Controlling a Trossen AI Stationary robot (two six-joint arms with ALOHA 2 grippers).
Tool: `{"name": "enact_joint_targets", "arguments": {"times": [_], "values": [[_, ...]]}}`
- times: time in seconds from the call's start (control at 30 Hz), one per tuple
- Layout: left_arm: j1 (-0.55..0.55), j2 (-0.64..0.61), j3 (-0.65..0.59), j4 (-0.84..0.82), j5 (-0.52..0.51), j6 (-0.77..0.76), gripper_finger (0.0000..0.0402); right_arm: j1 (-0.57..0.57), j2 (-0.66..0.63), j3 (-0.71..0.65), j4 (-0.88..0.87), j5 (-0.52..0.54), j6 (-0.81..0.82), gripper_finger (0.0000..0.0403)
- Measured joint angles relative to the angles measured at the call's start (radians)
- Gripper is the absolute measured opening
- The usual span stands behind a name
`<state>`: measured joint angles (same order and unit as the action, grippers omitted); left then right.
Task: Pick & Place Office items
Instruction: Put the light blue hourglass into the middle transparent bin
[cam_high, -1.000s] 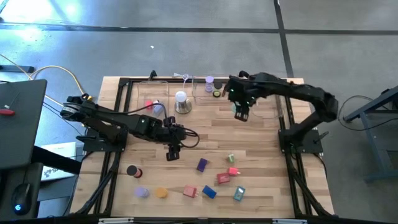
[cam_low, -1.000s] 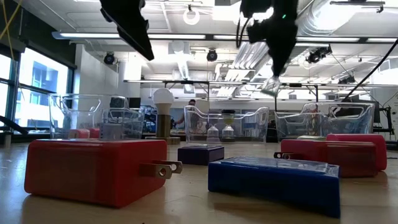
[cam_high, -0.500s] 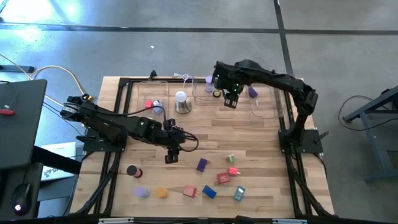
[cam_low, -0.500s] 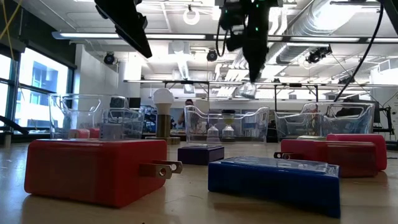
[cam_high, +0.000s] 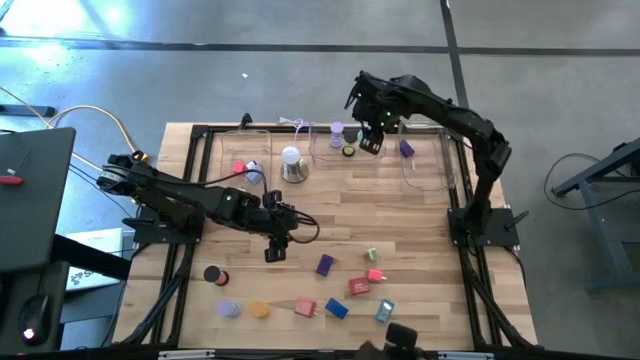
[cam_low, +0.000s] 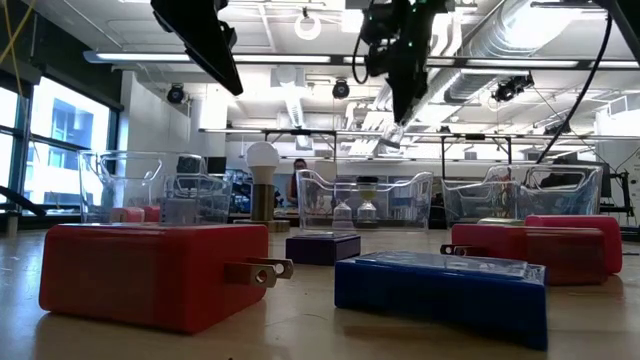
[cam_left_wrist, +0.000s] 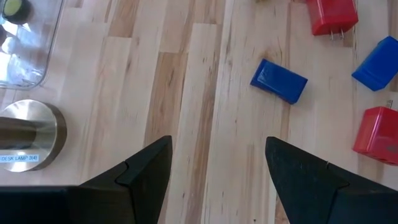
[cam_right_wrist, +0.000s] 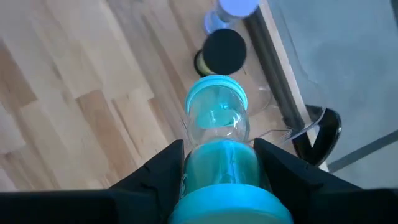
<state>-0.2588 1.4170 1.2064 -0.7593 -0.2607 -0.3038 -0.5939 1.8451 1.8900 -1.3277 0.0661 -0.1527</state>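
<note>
**Q:** So, how are the two arms posed right now?

**A:** Seen from above, the right arm reaches from its base by the table's right edge toward the far edge, bent at the elbow. Its right gripper (cam_high: 369, 141) hangs raised over the clear tray (cam_high: 322, 152) at the far edge. The left arm stretches low from the left edge toward the middle of the wooden table (cam_high: 420, 215), and the left gripper (cam_high: 274, 251) points down over bare wood.

**Q:** Is either one holding anything?

**A:** Yes. The right wrist view shows the right gripper's fingers (cam_right_wrist: 155, 174) clamped on the sides of a teal-capped sand timer. Beyond it stand a black-capped sand timer and a lilac-capped sand timer. The left gripper's fingers (cam_left_wrist: 146, 165) stand apart with nothing between them.

**Q:** Where are the other office items?

**A:** Most are scattered along the near edge: a blue block (cam_left_wrist: 279, 81) and a red block (cam_left_wrist: 331, 15) ahead of the left gripper, others near the near-left corner. A white dome lamp (cam_high: 292, 165) stands by the far trays.
</note>
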Motion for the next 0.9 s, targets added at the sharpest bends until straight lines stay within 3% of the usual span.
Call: {"name": "enact_joint_targets", "arguments": {"times": [0.17, 0.9], "values": [[0.000, 0.000, 0.000, 0.000, 0.000, -0.001, 0.0250, -0.045, 0.056, 0.000, 0.002, -0.049, 0.030, 0.0172], [0.000, 0.000, 0.000, -0.004, 0.000, -0.003, 0.0250, -0.109, 0.250, 0.000, 0.004, -0.046, -0.029, 0.0172]]}}
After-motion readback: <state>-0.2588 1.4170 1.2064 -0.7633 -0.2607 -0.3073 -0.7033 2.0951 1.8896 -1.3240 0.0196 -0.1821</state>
